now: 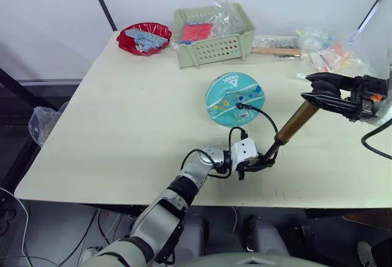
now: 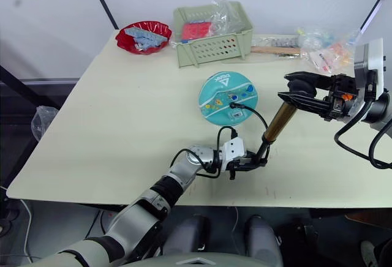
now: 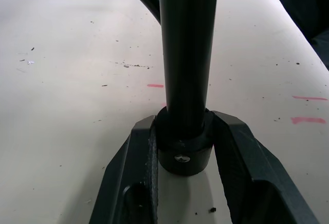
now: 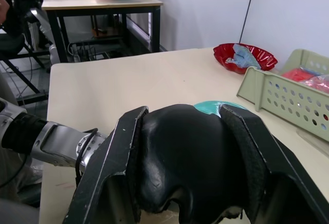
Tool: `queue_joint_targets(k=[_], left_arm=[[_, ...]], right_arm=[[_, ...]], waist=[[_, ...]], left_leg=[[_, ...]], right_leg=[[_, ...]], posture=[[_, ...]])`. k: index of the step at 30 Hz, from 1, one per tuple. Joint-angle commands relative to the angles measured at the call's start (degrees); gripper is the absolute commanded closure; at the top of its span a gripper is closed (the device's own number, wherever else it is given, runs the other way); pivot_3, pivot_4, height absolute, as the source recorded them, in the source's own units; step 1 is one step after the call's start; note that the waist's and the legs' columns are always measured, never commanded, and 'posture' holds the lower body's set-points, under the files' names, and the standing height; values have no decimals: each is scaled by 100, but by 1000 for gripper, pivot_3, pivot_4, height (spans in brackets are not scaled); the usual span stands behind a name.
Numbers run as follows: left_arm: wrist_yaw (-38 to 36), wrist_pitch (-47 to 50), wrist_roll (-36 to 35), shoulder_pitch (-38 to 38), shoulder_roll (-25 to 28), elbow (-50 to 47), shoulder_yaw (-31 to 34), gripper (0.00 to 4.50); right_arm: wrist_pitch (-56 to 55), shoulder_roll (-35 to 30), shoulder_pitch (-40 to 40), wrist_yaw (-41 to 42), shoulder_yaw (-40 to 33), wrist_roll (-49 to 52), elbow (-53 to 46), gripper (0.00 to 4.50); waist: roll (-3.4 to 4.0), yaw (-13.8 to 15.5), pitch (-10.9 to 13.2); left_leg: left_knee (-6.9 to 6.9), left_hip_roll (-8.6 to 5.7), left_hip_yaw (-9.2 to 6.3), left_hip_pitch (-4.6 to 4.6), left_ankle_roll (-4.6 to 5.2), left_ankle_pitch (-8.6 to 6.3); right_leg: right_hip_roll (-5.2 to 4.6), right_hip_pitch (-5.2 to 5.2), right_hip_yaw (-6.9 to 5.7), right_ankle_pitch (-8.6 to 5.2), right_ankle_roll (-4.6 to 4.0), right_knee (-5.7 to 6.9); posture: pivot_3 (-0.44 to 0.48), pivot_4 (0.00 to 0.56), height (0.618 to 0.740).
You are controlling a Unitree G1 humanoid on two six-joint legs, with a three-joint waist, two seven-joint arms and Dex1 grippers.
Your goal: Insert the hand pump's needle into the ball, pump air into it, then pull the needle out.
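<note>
teal ball (image 1: 234, 98): mid tabletop (image 1: 122, 126), your near and left space open
left pincer (image 1: 254, 164): clamped on hand pump (image 1: 296, 122) base, near front edge
right pincer (image 1: 318, 89): clamped on pump's handle

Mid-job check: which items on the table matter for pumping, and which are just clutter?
Job: hand pump, its hose into the ball, left gripper on its base, right gripper on its handle.
Clutter: red bowl, green basket, plastic bags.
</note>
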Motion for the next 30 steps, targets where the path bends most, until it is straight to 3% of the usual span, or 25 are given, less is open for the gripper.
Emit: queue_joint_targets(k=[1,12,18,24,30], left_arm=[[-62,364,435,402,367,497,-255,3432],[-42,440,413,448,417,352,-244,3432],[-22,498,402,480,436,270,-225,3432],[18,528,403,461,395,286,-225,3432],[24,498,411,427,385,354,-235,3432]], right_arm=[[-265,141,362,-62,-172,-266,-309,2708],[-1042,644,1399,-75,588,-1358,-387,2708],[-1727,1106,1755,-185,1218,-2191,71,2708],[-2412,1386,1946,-226,1415,-2686,493,2708],[-2362,1298,1821,-154,1104,-2306,335,2708]], waist=[[-5,2,-3],[-51,-18,-40],[-60,-16,-55],[-61,-12,-57],[-59,-6,-59]], left_leg=[[0,0,-2,1,0,0],[0,13,-11,22,0,0],[-1,20,-16,26,0,-1],[-1,20,-16,30,-1,-1],[-1,19,-15,30,-1,0]], right_leg=[[1,1,-2,0,0,0],[23,18,-1,-3,-4,0],[33,21,-3,-7,-13,1],[34,23,-3,-7,-14,2],[34,24,-3,-7,-13,2]], posture=[[0,150,740],[0,150,740],[0,150,740],[0,150,740],[0,150,740]])
